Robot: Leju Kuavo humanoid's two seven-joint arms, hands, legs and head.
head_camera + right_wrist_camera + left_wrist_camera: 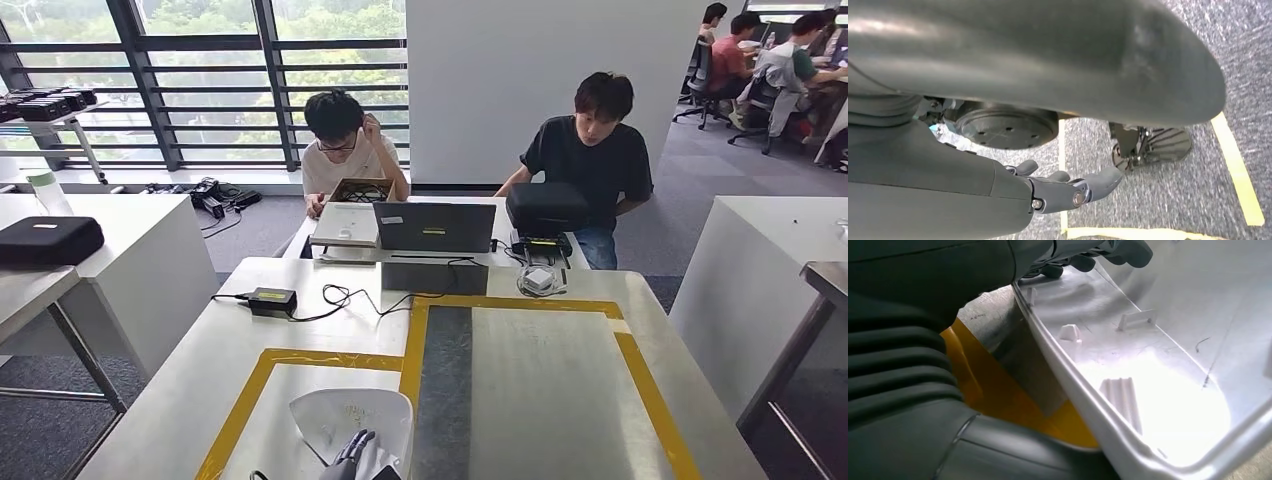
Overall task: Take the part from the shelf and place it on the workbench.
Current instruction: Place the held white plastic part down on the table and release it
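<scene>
At the workbench (560,400) near edge, inside the yellow tape (240,400), the left hand (352,455) grasped the white part (350,420), fingers over its rim, part low over or on the top; can't tell. Best: settle it flat, then let go. The right hand (1068,190) hung empty, fingers loosely apart, by the floor. Beyond the part sat a laptop (434,227).

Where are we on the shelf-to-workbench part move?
Done: the white plastic part is off the shelf and at the workbench, inside the yellow tape outline. In hand: the left hand grips its near edge. Left: release it. The right hand hangs over the carpet, holding nothing.
</scene>
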